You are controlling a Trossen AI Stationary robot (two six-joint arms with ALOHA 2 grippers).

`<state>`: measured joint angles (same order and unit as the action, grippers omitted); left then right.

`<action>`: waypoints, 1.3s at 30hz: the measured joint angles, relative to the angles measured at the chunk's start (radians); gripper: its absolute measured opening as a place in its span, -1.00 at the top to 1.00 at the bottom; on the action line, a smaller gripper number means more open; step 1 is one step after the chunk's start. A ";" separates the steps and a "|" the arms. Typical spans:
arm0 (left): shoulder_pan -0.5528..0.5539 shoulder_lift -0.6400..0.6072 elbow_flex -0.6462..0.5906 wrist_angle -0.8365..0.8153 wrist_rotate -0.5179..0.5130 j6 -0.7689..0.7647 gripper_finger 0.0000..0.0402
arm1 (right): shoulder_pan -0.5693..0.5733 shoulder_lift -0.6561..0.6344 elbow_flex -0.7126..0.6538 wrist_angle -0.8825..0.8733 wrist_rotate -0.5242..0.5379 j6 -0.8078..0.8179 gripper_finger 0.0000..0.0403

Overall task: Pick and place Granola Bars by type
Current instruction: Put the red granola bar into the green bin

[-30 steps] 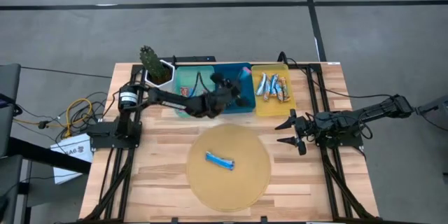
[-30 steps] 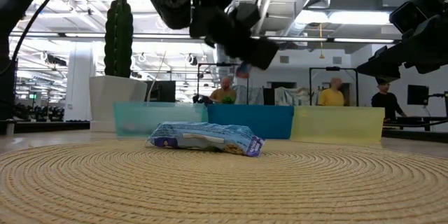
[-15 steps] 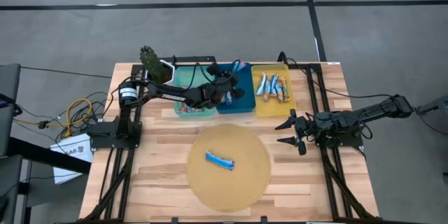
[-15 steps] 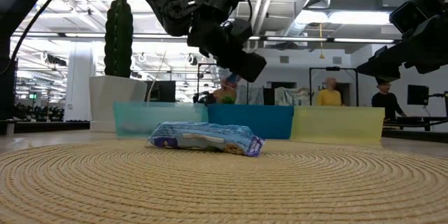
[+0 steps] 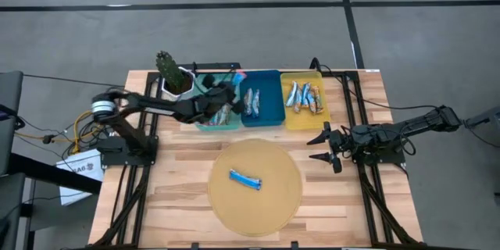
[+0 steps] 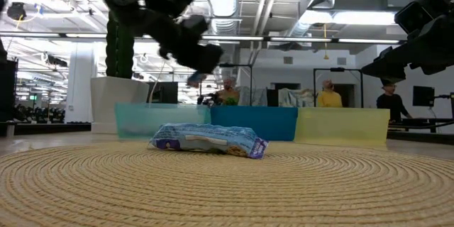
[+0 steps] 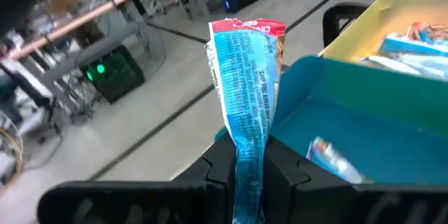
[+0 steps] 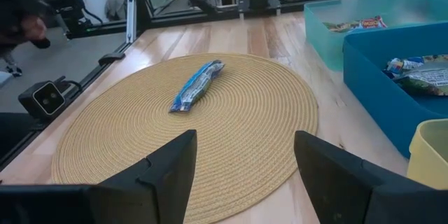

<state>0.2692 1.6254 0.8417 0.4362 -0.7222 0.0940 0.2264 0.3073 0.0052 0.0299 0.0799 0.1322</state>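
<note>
**Left gripper holds a bar over the teal tray, one bar waits on the mat**

Nearest the table's front edge sits the round woven mat (image 5: 255,187), and on it a single blue-white granola bar (image 5: 244,178), lying flat a little left of the mat's middle. Nothing is touching it.

Off to the right of the mat, the right gripper (image 5: 325,147) hangs well above the wood, jaws spread wide with nothing between them, pointed toward the mat.

Further back now, to the row of three trays along the far side. The left gripper (image 5: 226,94) is up over the teal tray (image 5: 201,124), and its fingers (image 7: 217,169) are clamped on a blue bar with a red end (image 7: 245,91), which stands upright out of the grip in the left wrist view. At least one red-and-tan wrapper lies inside the teal tray.

The blue tray (image 5: 269,111) in the middle holds a few blue-white bars, and the yellow tray (image 5: 305,117) on the right has a cluster of them.

At the far left corner to the left of the teal tray stands a potted cactus (image 5: 167,69). People show in the room beyond.
</note>
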 joint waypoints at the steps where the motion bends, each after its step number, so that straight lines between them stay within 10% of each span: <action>1: 0.001 -0.039 -0.029 -0.024 0.002 -0.028 0.82 | 0.000 0.000 0.000 0.000 0.000 0.000 -0.16; 15: 0.002 -0.485 -0.287 -0.381 0.000 -0.398 0.82 | 0.000 0.000 0.000 0.000 0.000 0.000 -0.16; 39: 0.002 -0.329 -0.299 -0.405 0.173 -0.725 0.82 | 0.000 0.000 0.000 0.000 -0.001 0.000 -0.16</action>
<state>0.2710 1.2965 0.5431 0.0311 -0.5491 -0.6307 0.2266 0.3073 0.0055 0.0299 0.0792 0.1324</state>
